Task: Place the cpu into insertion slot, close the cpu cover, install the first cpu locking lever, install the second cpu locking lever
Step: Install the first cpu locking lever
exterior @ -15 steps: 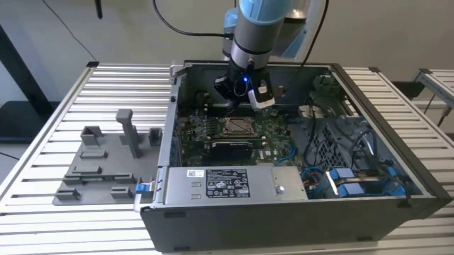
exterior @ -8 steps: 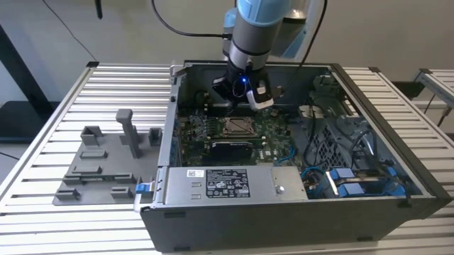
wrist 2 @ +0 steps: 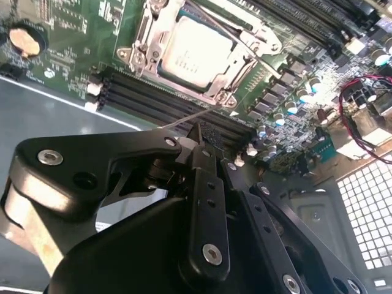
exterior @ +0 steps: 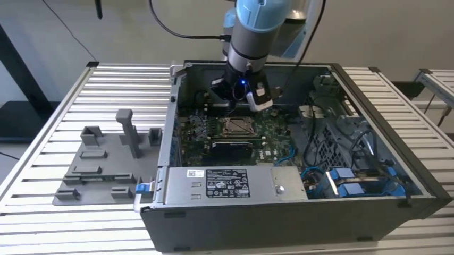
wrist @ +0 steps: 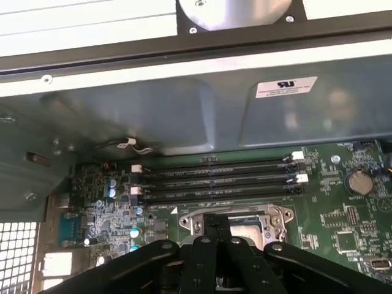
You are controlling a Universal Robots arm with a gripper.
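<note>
Chassis [exterior: 298, 223] lying open on a slatted table [exterior: 78, 93], with the arm reaching in from above. Green circuit board [wrist 2: 67, 58] lines its floor. Gripper [wrist 2: 196, 131] hangs near the insertion slot [wrist 2: 224, 92], fingers pressed together with nothing between them. The cpu [wrist 2: 191, 52] sits in the slot, framed by the cpu cover [wrist 2: 260, 38], which appears down (whether fully flat cannot be told). A thin wire locking lever [wrist 2: 184, 118] juts from the slot's edge toward the fingertips, seemingly unlatched. Judged step: seating the first lever. Done well, the closed tips bear on the lever's free end alone, travel low and steady, and stay off the black memory slots [wrist 2: 156, 98] and nearby capacitors [wrist 2: 303, 96].
</note>
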